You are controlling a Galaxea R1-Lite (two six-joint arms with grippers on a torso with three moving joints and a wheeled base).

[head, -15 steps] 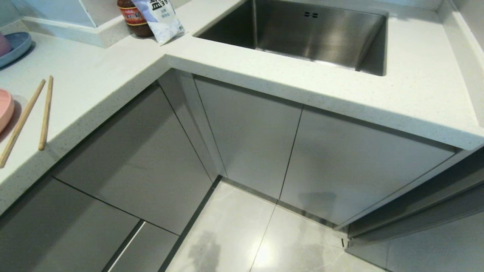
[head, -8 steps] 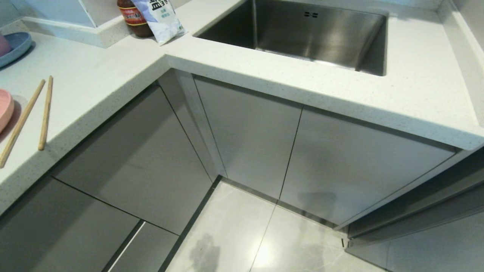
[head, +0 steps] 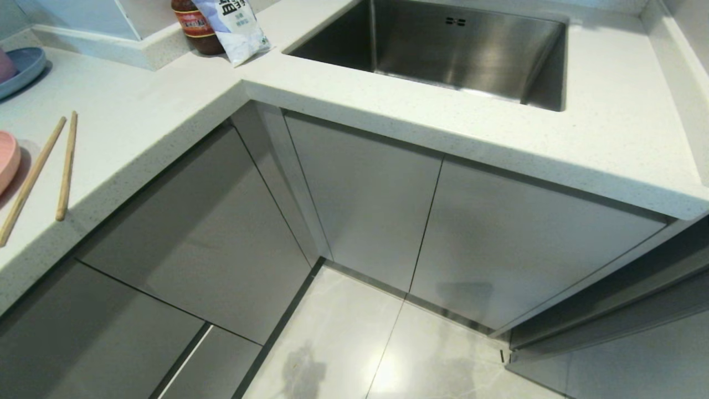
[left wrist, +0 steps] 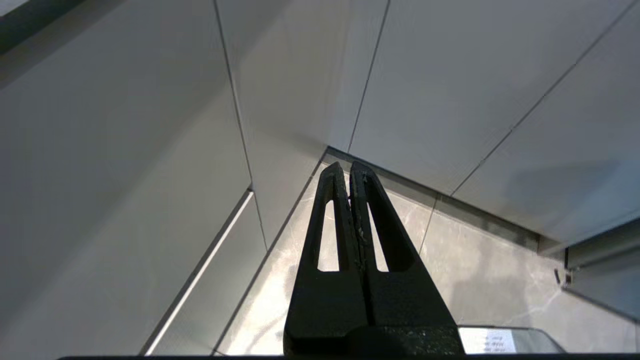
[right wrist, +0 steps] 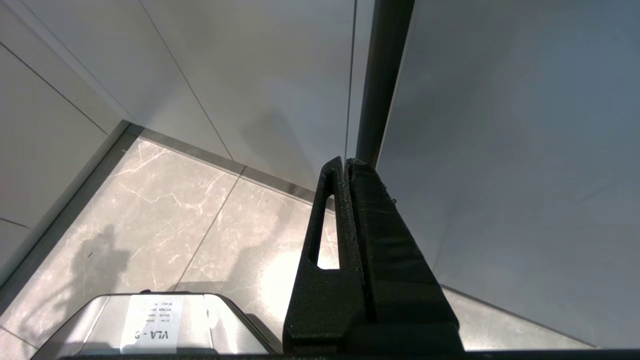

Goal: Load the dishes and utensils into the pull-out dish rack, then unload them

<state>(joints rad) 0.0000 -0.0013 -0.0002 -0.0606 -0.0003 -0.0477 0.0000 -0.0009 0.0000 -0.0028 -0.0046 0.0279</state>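
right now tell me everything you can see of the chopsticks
The chopsticks are two thin, straight sticks of light wood, seen only in the head view. They lie flat on the speckled white countertop at the left, side by side but apart, closer together at their far ends and spreading toward the counter's front edge. The left one is cut off by the picture's edge. A pink dish sits just left of them without touching. No end effector is near them.

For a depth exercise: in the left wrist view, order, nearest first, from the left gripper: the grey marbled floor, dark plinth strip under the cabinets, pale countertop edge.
1. Pale countertop edge, at the upper left.
2. Grey marbled floor, below the left gripper.
3. Dark plinth strip, ahead at cabinet foot.
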